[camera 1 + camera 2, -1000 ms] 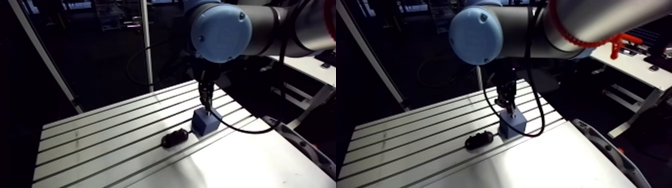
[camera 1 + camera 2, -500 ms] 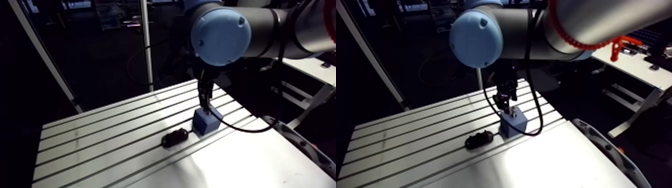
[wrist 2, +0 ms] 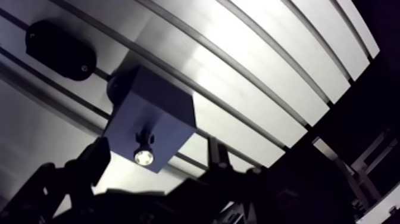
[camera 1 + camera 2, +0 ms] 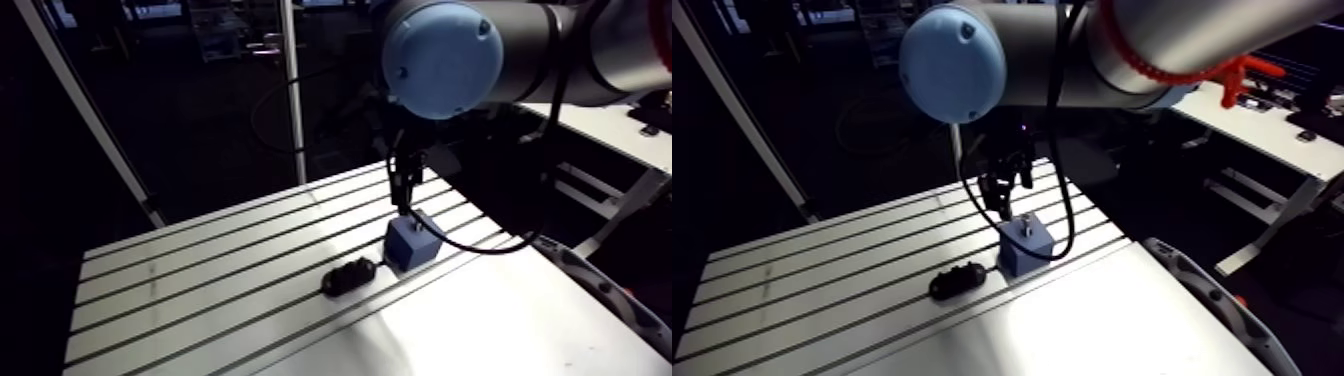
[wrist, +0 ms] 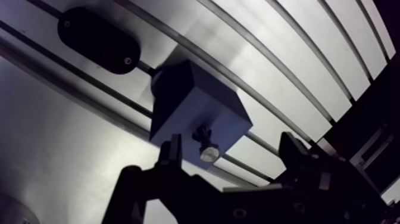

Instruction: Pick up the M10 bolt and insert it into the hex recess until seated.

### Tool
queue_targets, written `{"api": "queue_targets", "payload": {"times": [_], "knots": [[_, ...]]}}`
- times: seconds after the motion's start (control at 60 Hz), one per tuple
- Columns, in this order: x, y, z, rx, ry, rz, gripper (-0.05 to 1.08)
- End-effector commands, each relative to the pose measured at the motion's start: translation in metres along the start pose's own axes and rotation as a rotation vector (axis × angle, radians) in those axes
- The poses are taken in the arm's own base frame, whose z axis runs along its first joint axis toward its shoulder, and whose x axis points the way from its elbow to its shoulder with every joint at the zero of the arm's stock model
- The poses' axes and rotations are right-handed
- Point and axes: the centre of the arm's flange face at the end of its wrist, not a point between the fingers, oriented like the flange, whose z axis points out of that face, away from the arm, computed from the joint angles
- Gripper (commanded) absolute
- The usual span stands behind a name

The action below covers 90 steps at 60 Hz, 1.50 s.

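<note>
Plainly upright: silvery bolt (image 5: 206, 150) in block (image 5: 196, 113)

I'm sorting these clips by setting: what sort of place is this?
Probably a robotics lab or assembly test bench: a slotted metal table, a blue block with a bolt standing in it, and a robot's open gripper just above.
</note>
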Motion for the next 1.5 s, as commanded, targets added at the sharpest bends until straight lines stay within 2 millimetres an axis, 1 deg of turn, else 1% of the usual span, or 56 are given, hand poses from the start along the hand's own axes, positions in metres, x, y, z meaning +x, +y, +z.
{"api": "queue_targets", "payload": {"times": [0.017, 0.033, 0.05, 0.067, 0.083, 0.1, 0.117, 0.133, 0.15, 0.167, 0.183, 0.2, 0.233, 0.3, 0.417, 0.55, 0.767, 0.85, 0.967, 1.133, 1.4, 1.5], "knots": [[0.003, 0.004, -0.026, 0.022, 0.08, 0.055, 0.6], [0.003, 0.004, -0.026, 0.022, 0.08, 0.055, 0.6], [0.003, 0.005, -0.029, 0.026, 0.081, 0.066, 0.68], [0.003, 0.005, -0.029, 0.026, 0.081, 0.066, 0.68], [0.002, 0.005, -0.03, 0.029, 0.08, 0.077, 0.76], [0.002, 0.005, -0.03, 0.029, 0.08, 0.077, 0.76], [0.003, 0.006, -0.031, 0.029, 0.08, 0.088, 0.86], [0.003, 0.006, -0.031, 0.029, 0.08, 0.088, 0.86], [0.002, 0.007, -0.032, 0.029, 0.08, 0.098, 0.94], [0.002, 0.007, -0.032, 0.029, 0.08, 0.098, 0.94], [0.002, 0.007, -0.032, 0.028, 0.081, 0.101, 1.0], [0.002, 0.007, -0.032, 0.028, 0.081, 0.101, 1.0], [0.002, 0.009, -0.032, 0.027, 0.078, 0.104, 1.04], [0.0, 0.01, -0.032, 0.027, 0.077, 0.109, 1.07], [0.0, 0.012, -0.032, 0.035, 0.069, 0.107, 1.08], [-0.011, 0.015, -0.031, 0.096, 0.039, 0.114, 1.08], [-0.014, 0.016, -0.032, 0.115, 0.026, 0.121, 1.08], [-0.019, 0.018, -0.032, 0.149, 0.009, 0.159, 1.08], [-0.02, 0.018, -0.034, 0.162, -0.008, 0.201, 1.08], [-0.022, 0.015, -0.028, 0.17, -0.017, 0.219, 1.08], [-0.024, 0.017, -0.022, 0.132, 0.006, 0.231, 1.08], [-0.023, 0.012, -0.016, 0.133, 0.004, 0.221, 1.08]]}}
